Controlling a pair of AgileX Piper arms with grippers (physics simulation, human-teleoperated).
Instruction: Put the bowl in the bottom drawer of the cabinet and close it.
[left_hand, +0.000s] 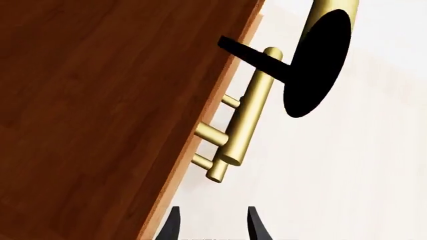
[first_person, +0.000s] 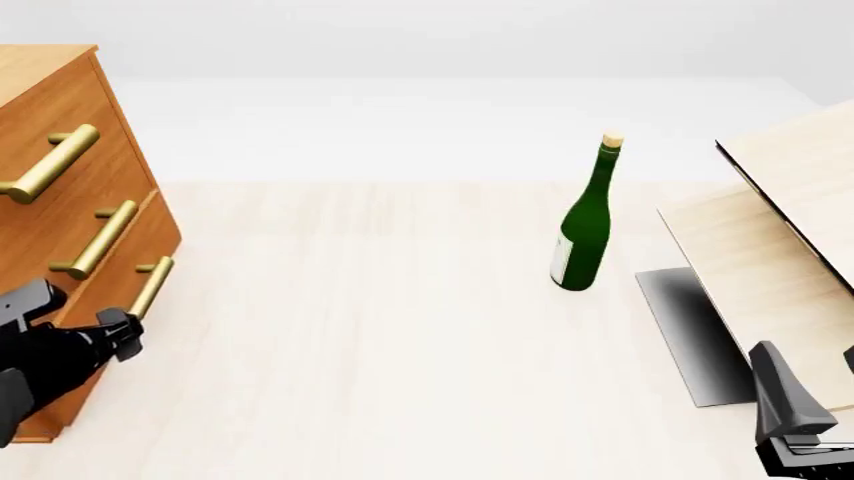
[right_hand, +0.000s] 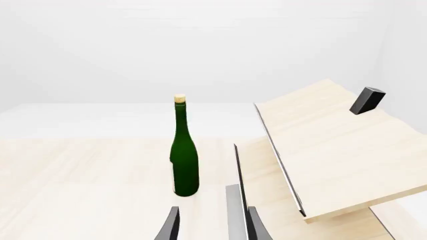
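Observation:
The bowl is out of view in all three views. The orange-brown cabinet (first_person: 67, 130) stands at the table's left edge with its three drawers shut. The bottom drawer (first_person: 100, 293) carries a short brass handle (first_person: 152, 287). My left gripper (first_person: 118, 335) sits just below and in front of that handle, apart from it. In the left wrist view the cabinet front (left_hand: 100, 100) and its brass handles (left_hand: 247, 115) fill the left and middle of the frame beyond the left gripper (left_hand: 213, 226), which is open and empty. My right gripper (first_person: 809, 392) (right_hand: 213, 227) hovers open and empty at the near right.
A green wine bottle (first_person: 583, 235) (right_hand: 184, 160) stands upright right of centre. Pale light-wood boards (first_person: 787, 230) (right_hand: 333, 145) lean at the far right over a dark grey plate (first_person: 694, 335). A small black block (right_hand: 367, 100) rests on the upper board.

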